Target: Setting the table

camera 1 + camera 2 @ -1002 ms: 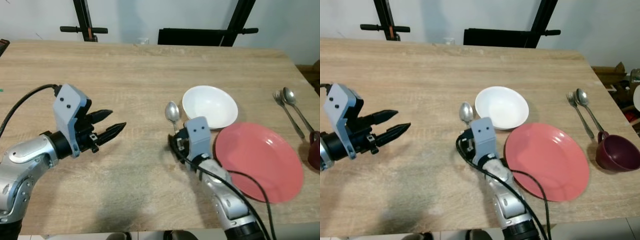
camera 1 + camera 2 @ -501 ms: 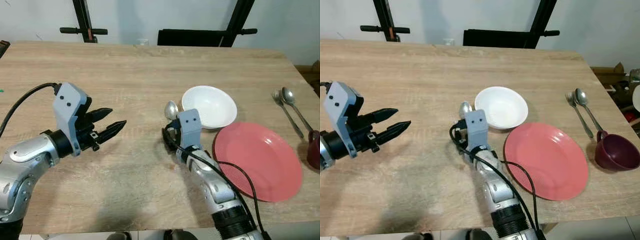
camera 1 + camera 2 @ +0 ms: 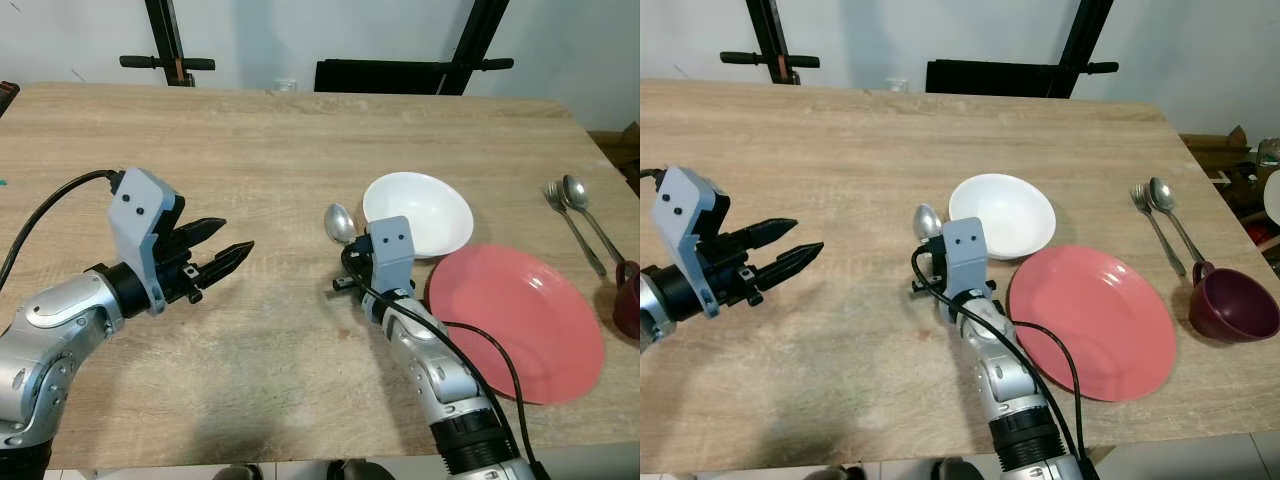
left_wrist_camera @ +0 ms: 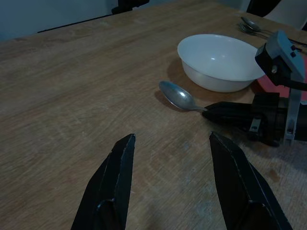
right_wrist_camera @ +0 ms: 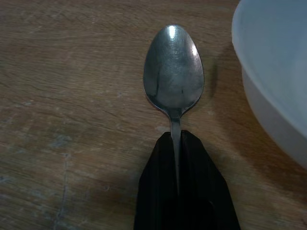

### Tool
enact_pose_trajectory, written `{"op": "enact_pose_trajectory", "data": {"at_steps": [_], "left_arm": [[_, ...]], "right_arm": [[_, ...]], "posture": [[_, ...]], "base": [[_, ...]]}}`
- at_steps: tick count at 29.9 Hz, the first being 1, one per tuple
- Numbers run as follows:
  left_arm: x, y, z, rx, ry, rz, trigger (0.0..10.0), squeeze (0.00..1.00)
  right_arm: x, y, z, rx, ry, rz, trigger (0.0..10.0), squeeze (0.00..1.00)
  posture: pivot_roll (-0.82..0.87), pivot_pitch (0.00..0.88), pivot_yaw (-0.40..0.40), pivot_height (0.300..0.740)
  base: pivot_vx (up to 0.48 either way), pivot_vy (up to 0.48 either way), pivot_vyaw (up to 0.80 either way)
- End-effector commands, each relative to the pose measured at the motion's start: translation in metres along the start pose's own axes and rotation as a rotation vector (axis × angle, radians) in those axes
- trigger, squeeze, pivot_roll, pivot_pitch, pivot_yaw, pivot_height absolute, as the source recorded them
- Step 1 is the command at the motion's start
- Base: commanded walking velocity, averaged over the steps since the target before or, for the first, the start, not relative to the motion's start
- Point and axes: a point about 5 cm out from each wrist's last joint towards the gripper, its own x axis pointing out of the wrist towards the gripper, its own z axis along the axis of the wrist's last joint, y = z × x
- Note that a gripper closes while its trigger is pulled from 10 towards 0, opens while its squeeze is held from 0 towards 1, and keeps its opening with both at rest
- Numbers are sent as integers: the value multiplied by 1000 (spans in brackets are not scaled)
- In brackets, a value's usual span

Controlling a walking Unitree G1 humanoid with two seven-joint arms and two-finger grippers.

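One silver metal spoon (image 5: 173, 72) lies on the light wooden table (image 3: 300, 140), its handle pinched between the closed black fingers of the right gripper (image 5: 176, 143), bowl end pointing away from it. Just right of that gripper: round white bowl (image 3: 418, 213) (near the spoon, apart), round pink plate (image 3: 515, 320) beside. Left gripper (image 3: 228, 254) hovers well left, fingers spread, holding nothing.
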Motion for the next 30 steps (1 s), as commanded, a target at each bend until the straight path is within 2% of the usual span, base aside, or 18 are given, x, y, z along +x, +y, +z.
{"op": "enact_pose_trajectory", "data": {"at_steps": [1,4,5,6,7,8,9,12,16,19,23,30], "left_arm": [[1,-2,-4,-4,9,-5,10000,0],[2,-2,-5,-6,9,-3,10000,0],[2,-2,-6,-8,10,0,10000,0],[3,-2,-8,-8,9,19,10000,0],[3,-2,-8,-8,9,19,10000,0],[4,1,-9,-10,2,58,10000,0],[5,5,-9,-26,-14,115,10000,0],[6,8,-9,-38,-25,153,10000,0],[0,16,-6,-70,-62,330,10000,0],[-3,15,-5,-61,-60,387,10000,0],[1,8,-11,-59,-45,471,10000,0],[12,5,-18,-61,-38,563,10000,0]], "right_arm": [[-7,1,-35,36,146,8,0,0],[-8,1,-30,42,122,15,0,0],[-10,2,-21,56,66,36,0,0],[-15,5,-4,81,-38,68,0,0],[-15,5,-4,81,-38,68,0,0],[-23,6,16,136,-147,95,3059,0],[-34,6,33,185,-246,110,10000,0],[-41,5,43,214,-300,116,10000,0],[-71,6,53,271,-389,90,10000,0],[-80,9,53,292,-411,76,10000,0],[-82,4,55,332,-455,-22,10000,0],[-80,-7,61,340,-482,-103,10000,0]], "posture": [[54,85,22,740],[47,76,21,740],[43,74,22,740],[37,72,24,740],[37,72,24,740],[28,71,27,740],[22,70,29,740],[16,68,31,740],[-5,66,48,740],[-15,68,58,740],[-24,64,64,740],[-29,57,61,740]], "base": [[0,0,0],[0,0,0],[0,0,0],[0,0,0],[0,0,0],[0,0,0],[0,0,0],[0,0,0],[0,0,0],[0,0,0],[0,0,0],[0,0,0]]}}
